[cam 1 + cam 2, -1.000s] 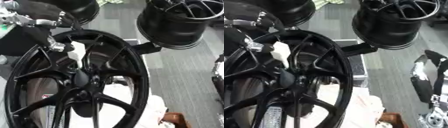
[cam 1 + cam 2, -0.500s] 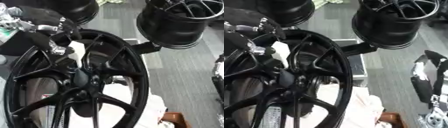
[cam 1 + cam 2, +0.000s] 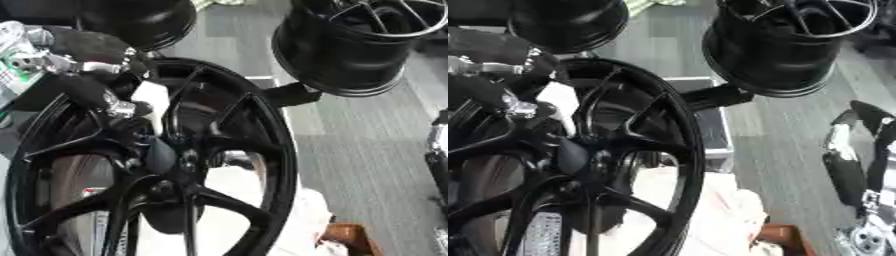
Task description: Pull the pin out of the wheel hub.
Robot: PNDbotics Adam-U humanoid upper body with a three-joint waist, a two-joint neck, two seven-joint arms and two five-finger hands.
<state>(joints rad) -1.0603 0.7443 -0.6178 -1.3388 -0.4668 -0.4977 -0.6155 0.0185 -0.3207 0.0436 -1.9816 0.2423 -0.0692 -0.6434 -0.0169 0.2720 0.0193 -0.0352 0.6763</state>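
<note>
One hand does the work here: the left hand [image 3: 92, 75] reaches in from the upper left, and its fingers [image 3: 118, 107] are curled down among the spokes just beside the centre of the wheel hub [image 3: 179, 160]. Whether they actually pinch the pin I cannot tell, since the black fingers merge with the black spokes and the pin itself cannot be made out; it would lie at or just below the fingertips, near the hub's centre. Compared with a second ago, the hand has only dropped a little, so the fingertips now sit about where they did, and the white patch [image 3: 153, 100] seen through the spokes is right next to them. That reads as the approach ending and the grasp beginning; the pull does not appear to have started, as nothing shows coming free. Outward from the fingers, the wheel's rim sweeps round to the right and down, with pale cloth [image 3: 280, 210] visible through the lower spokes. Well beyond the fingers, up and to the right, a second black wheel [image 3: 367, 45] is held up above the grey floor [image 3: 350, 150]. The right hand [image 3: 855, 155] hangs far off to the right, idle, fingers relaxed and holding nothing.
</note>
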